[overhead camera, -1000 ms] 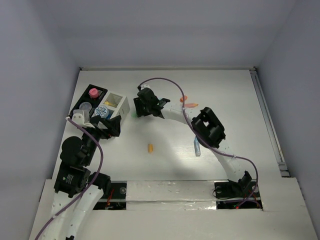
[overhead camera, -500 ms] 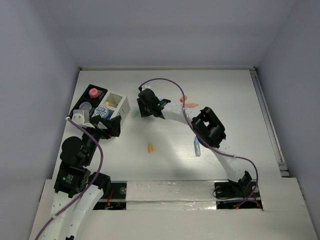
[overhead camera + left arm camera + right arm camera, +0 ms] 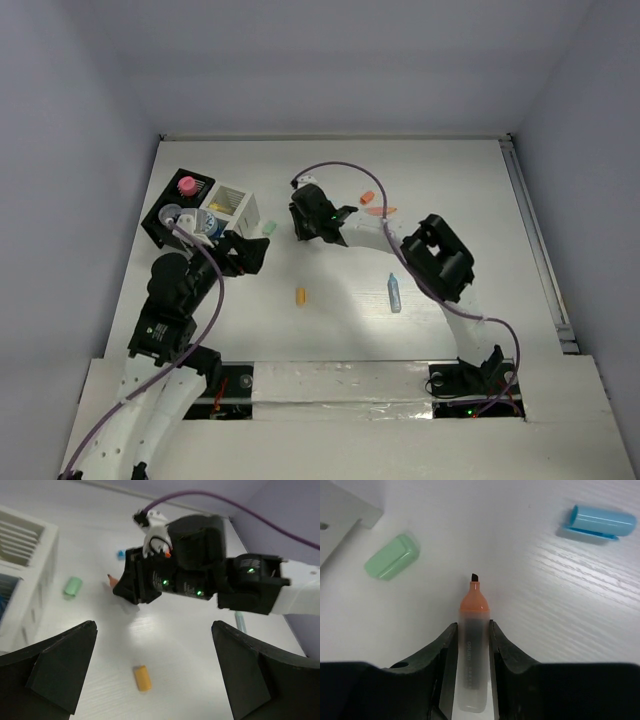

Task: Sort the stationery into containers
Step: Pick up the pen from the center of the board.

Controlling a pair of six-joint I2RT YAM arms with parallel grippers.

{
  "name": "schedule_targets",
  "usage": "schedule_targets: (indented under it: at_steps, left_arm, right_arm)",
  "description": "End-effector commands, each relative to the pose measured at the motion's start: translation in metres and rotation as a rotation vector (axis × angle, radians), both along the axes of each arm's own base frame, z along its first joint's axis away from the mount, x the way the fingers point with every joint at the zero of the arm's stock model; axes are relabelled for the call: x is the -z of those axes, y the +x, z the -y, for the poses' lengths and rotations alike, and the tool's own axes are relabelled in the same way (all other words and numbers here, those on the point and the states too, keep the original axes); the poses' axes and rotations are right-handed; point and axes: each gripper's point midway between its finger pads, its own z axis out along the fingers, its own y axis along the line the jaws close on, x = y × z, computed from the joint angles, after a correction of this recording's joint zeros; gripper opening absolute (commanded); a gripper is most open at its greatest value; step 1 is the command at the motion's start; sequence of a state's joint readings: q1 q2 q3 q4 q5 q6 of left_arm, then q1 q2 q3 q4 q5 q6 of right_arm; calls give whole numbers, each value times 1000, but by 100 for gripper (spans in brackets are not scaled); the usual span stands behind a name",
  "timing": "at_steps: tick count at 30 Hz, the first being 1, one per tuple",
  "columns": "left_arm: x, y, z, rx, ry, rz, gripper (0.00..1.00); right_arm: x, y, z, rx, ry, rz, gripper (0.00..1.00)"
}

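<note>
My right gripper point(image 3: 472, 627) is shut on an uncapped orange highlighter point(image 3: 473, 650), tip pointing away and held over the table. A green cap point(image 3: 392, 556) lies ahead to its left and a blue cap point(image 3: 600, 521) ahead to its right. In the top view the right gripper point(image 3: 308, 225) is right of the white compartmented box point(image 3: 232, 205) and the black ribbed tray point(image 3: 165, 215). My left gripper point(image 3: 150, 680) is open and empty above a yellow piece point(image 3: 142, 677). The same yellow piece point(image 3: 300, 295) shows mid-table in the top view.
A blue marker point(image 3: 394, 292) lies right of centre. Orange pieces point(image 3: 376, 205) lie behind the right arm. A pink piece point(image 3: 186, 185) and round tubs sit in the black tray. The green cap point(image 3: 268, 228) lies beside the white box. The right gripper point(image 3: 130, 582) shows in the upper part of the left wrist view.
My left arm has swung right, away from the tray toward mid-table. My right gripper has shifted slightly right with the orange highlighter still in it.
</note>
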State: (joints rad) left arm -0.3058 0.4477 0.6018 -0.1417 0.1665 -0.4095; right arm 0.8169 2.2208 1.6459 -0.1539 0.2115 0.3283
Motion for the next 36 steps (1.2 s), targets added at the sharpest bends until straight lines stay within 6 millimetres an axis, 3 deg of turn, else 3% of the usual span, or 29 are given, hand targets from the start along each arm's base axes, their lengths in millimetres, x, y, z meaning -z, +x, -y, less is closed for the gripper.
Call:
schedule_targets:
  at_steps: [1,2,3,4,5,6,8,9,10,13,14,16,20,32,36]
  left_arm:
    - [4,-1,25,110,-133,-14,99]
    - [-1,-2,32,149,-162,13,99]
    - [3,-2,35,162,-184,1,99]
    - [17,-2,39,172,-219,-39,99]
    - [14,-2,44,199,-243,-16,99]
    - [29,0,46,200,-260,-60,99]
    - [28,3,50,218,-284,-40,99]
    - [36,5,55,228,-286,-65,99]
    - [41,7,55,224,-290,-74,99]
    - [47,13,66,237,-298,-90,97]
    - [41,16,69,240,-307,-64,95]
    - [48,20,78,252,-310,-93,86]
    - [35,32,89,260,-317,-56,84]
    - [21,52,113,304,-329,-26,64]
    - [27,61,116,291,-312,-43,57]
  right_arm:
    - [-111,16,-10,-16,256,219,0]
    - [-109,7,-7,-31,268,211,0]
    - [-135,6,0,-29,313,246,0]
    - [-148,3,0,-34,350,268,0]
    - [-156,-1,1,-43,369,273,0]
    - [-172,-9,6,-51,404,295,0]
    - [-186,-17,10,-58,441,312,0]
    - [-182,-22,15,-57,443,304,0]
    - [-203,-29,17,-63,497,327,0]
    - [-221,-45,21,-86,581,333,0]
    - [-223,-50,21,-101,600,324,0]
    - [-231,-57,22,-109,651,324,0]
    - [-231,-72,21,-149,700,293,0]
    - [-228,-85,24,-166,742,270,0]
    - [-231,-88,24,-181,755,271,0]
